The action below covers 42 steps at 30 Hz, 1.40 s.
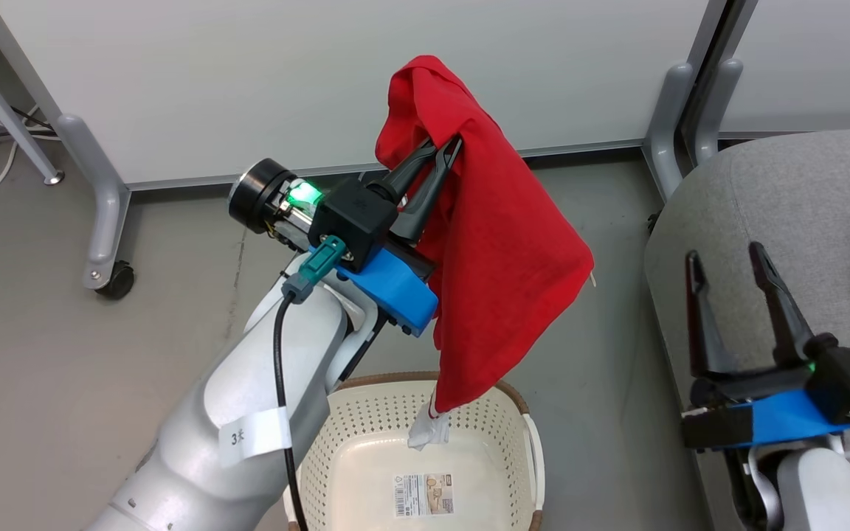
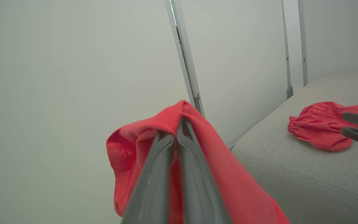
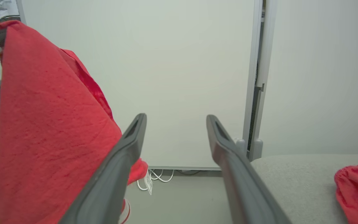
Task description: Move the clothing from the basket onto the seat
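Red garment (image 1: 499,251) pinched in left gripper (image 1: 446,145) above basket (image 1: 366,413), right gripper (image 1: 723,252) wide, empty

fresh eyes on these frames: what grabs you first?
First, the bright red fabric garment pinched in the shut left gripper, hanging high at the centre above the oval cream-white perforated plastic laundry basket. Next, a second red garment lying on the large grey upholstered seat at the right. The right gripper stands open and empty at the lower right of the head view.
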Available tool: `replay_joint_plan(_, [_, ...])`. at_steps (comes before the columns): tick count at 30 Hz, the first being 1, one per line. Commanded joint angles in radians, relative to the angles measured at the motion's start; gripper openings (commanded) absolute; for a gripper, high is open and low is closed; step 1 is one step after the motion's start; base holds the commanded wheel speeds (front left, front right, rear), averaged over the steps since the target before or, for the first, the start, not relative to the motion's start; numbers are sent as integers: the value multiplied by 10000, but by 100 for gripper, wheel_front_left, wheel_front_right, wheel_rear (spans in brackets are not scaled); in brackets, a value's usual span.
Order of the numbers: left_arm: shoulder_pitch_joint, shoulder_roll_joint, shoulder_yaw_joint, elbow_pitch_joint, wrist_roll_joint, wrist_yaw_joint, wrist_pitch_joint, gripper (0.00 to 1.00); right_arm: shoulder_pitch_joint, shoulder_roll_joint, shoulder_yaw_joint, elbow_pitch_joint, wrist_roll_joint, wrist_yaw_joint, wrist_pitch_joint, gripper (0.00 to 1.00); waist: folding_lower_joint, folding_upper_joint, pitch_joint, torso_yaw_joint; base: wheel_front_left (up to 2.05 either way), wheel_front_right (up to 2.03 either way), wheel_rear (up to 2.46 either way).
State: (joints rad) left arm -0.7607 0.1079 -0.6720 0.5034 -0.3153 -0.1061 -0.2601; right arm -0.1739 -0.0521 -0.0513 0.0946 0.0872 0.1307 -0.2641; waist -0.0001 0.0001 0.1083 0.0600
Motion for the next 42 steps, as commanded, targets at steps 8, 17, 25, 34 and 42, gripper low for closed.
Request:
replay_joint_plan(8, [-100,19,-126,52,-18,29,-5,0,-774,-173,1347,-137,-82,1,-6,100,1,-1,100,7,0,0,0])
replay_joint_plan(17, [-184,-51,-299,128,-67,19,-27,0,-1775,-179,2873,120,-6,1,-6,100,1,-1,178,111,0,0,0])
replay_joint_plan(25, [-270,-185,-484,109,-52,23,-36,0,-2912,-96,3627,1027,-205,1,-4,100,1,-1,348,287,0,0,0])
replay_joint_plan(34, [-518,-336,-706,45,-70,12,-51,0,-4008,-36,3914,2506,-714,1,-4,100,1,-1,615,520,0,0,0])
replay_joint_plan(42, [-689,-429,-899,-63,-48,49,-63,0,-4552,5,3631,3833,-1078,1,-4,100,1,-1,815,650,0,0,0])
